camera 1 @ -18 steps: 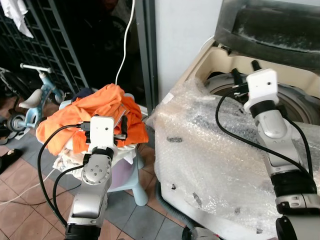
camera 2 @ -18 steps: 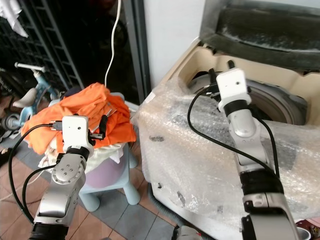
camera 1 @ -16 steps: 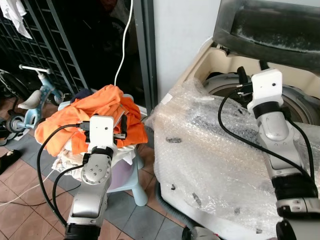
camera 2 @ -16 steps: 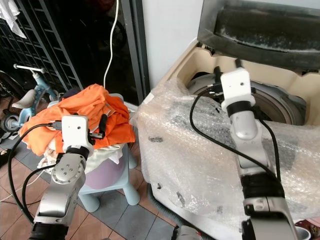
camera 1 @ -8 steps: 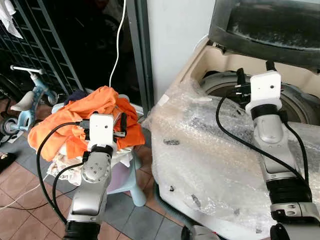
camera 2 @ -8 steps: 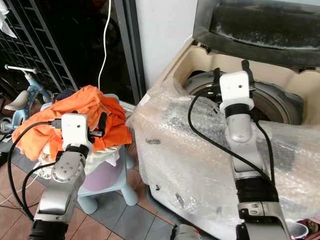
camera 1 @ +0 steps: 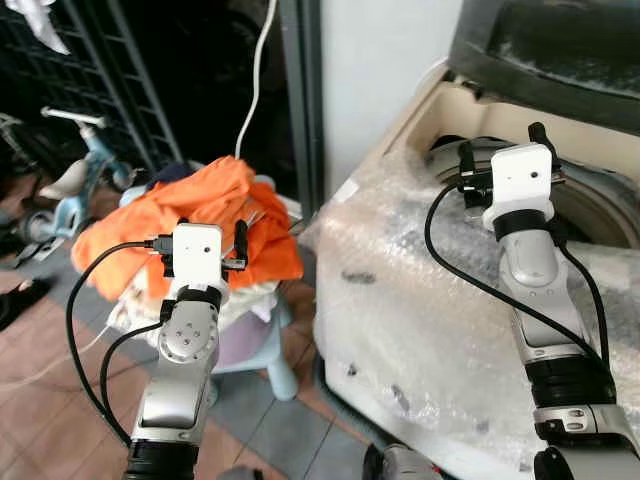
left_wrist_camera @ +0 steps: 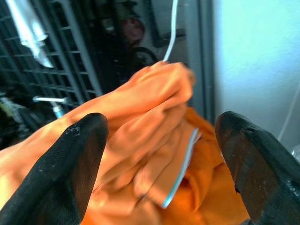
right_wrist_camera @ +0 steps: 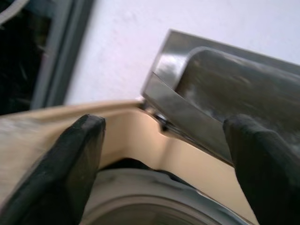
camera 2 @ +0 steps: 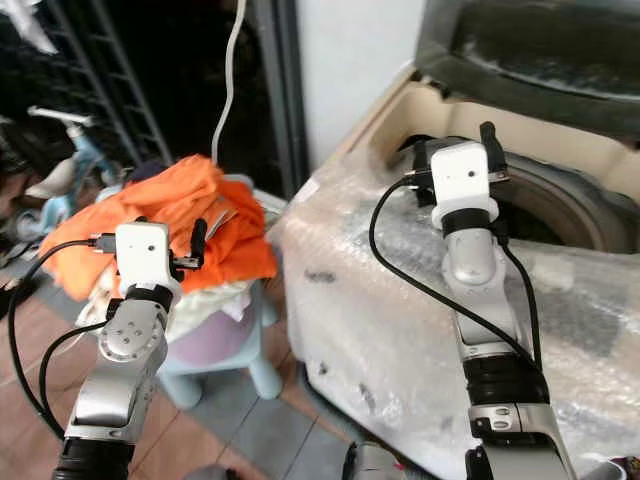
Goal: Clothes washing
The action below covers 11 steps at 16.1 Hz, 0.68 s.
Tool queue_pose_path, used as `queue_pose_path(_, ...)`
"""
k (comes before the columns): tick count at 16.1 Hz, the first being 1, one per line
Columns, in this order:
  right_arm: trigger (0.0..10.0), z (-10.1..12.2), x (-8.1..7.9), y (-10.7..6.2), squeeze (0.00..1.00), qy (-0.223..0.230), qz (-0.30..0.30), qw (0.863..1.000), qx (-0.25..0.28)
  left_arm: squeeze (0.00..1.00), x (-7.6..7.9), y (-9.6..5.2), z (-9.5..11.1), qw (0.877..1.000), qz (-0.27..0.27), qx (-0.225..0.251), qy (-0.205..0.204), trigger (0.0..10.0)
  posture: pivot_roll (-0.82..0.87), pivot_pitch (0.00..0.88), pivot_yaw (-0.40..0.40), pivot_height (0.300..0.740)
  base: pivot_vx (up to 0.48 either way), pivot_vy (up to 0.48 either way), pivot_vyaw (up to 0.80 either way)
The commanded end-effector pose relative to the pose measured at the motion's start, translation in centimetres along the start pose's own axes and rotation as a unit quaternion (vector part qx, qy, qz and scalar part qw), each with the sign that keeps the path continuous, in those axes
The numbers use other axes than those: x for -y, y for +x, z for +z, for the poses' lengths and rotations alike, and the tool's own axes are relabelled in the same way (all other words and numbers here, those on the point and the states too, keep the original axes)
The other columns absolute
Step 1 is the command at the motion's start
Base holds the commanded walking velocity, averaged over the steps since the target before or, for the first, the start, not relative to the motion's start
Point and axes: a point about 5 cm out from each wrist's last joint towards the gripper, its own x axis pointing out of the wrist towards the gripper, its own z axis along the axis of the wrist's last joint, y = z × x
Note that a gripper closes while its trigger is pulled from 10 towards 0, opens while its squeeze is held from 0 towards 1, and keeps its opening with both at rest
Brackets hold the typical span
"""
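the view has shifted only slightly while the arms barely moved — left gripper (left_wrist_camera: 159,154) spread at the orange clothes (camera 1: 200,215), right gripper (right_wrist_camera: 161,164) spread over the washer (camera 2: 560,200), nothing loaded yet.

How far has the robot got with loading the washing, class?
Done: the washing machine lid is up. In hand: the open left gripper is at the orange clothes, nothing gripped. The open right gripper hovers empty above the drum. Left: moving the whole pile across.

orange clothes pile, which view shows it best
The left eye view: the whole orange clothes pile heaped on its pale stool, beside the washing machine. The right eye view matches. The left wrist view gives blurry close folds between open fingers.
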Motion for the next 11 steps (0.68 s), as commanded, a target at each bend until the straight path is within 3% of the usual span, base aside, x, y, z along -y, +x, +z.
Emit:
queue_pose_path(1,10.0,1.7,-0.1,0.6,1.0,0.001,0.006,0.999,0.036,0.0,-0.5,-0.4,0.1,1.0,0.012,0.0,0.009,10.0,-0.02,0.0,0.033,0.74,-0.398,0.0,0.0)
queue_pose_path(5,10.0,2.3,0.3,0.9,1.0,0.002,0.003,0.999,0.047,0.0,-0.8,-0.5,-0.2,1.0,0.02,-0.005,0.008,10.0,-0.02,0.0,0.031,0.74,-0.401,0.0,0.0)
queue_pose_path(7,10.0,2.7,0.1,0.8,0.0,0.003,0.007,0.999,0.053,0.0,-1.1,-0.4,-0.2,1.0,0.021,-0.006,0.008,10.0,-0.03,0.0,0.032,0.74,-0.398,0.0,0.0)
queue_pose_path(11,10.0,3.0,-0.3,0.2,0.0,0.034,0.011,0.998,0.052,0.0,-1.7,-0.5,-0.3,1.0,0.028,-0.01,0.007,10.0,-0.03,0.0,0.036,0.74,-0.378,0.0,0.0)
